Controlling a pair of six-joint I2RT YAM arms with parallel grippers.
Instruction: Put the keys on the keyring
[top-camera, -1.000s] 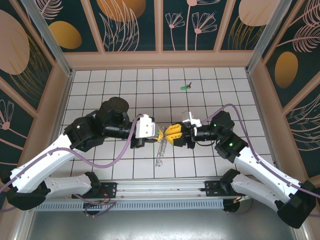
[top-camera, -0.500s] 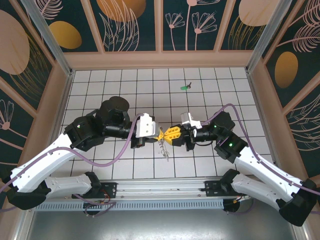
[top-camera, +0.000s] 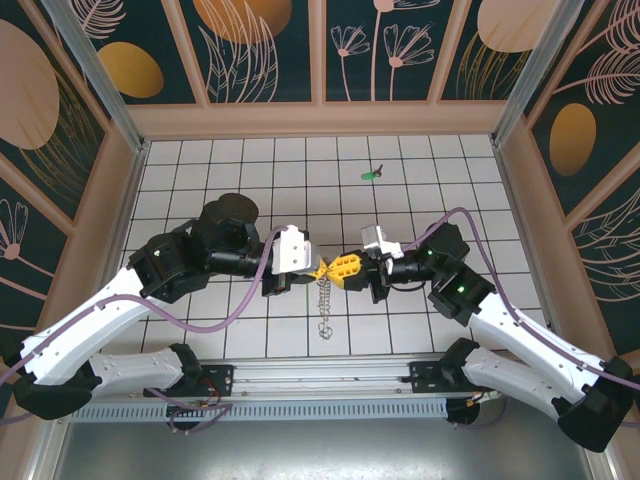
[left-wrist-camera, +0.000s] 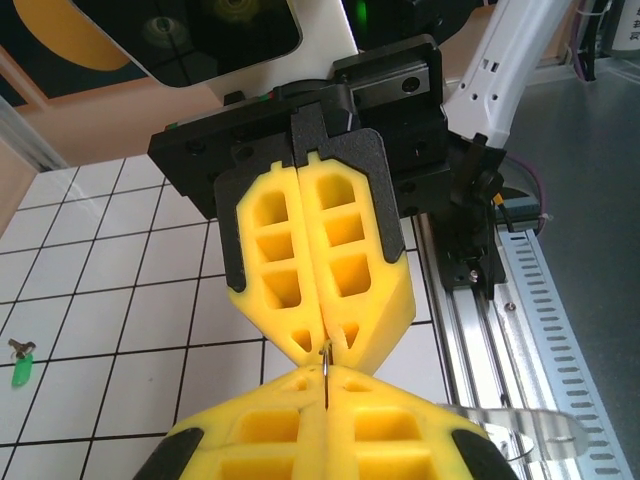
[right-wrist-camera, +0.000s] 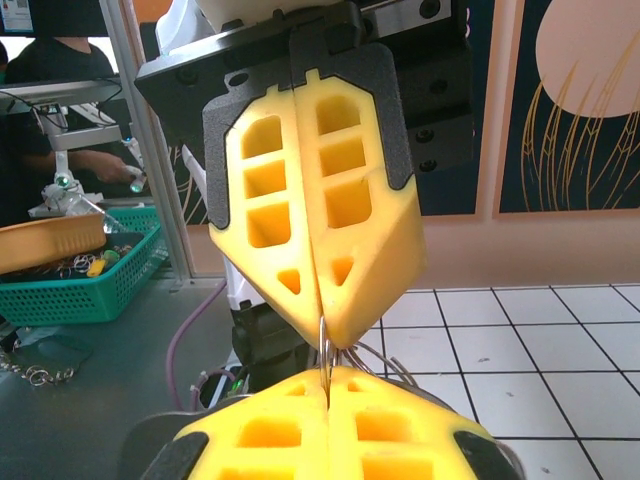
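My two yellow-fingered grippers meet tip to tip above the middle of the tiled floor. The left gripper (top-camera: 321, 268) and the right gripper (top-camera: 332, 269) are both shut on the thin wire ring of the keyring (top-camera: 323, 303), whose chain dangles straight down below them. In the left wrist view my left gripper (left-wrist-camera: 325, 388) pinches the ring (left-wrist-camera: 325, 362) against the right gripper's tips (left-wrist-camera: 326, 345). The right wrist view has the right gripper (right-wrist-camera: 328, 388) holding the ring (right-wrist-camera: 323, 352) under the left gripper (right-wrist-camera: 322, 335). One green key (top-camera: 371, 174) lies far back on the floor, also seen as the key (left-wrist-camera: 21, 368).
Wooden walls (top-camera: 118, 190) enclose the white tiled floor on three sides. An aluminium rail (top-camera: 320, 375) runs along the near edge between the arm bases. Outside the cell stands a green basket (right-wrist-camera: 70, 285).
The right gripper has closed on the ring. The chain, bunched and slanted before, now hangs straight down. Both arms stay almost where they were.
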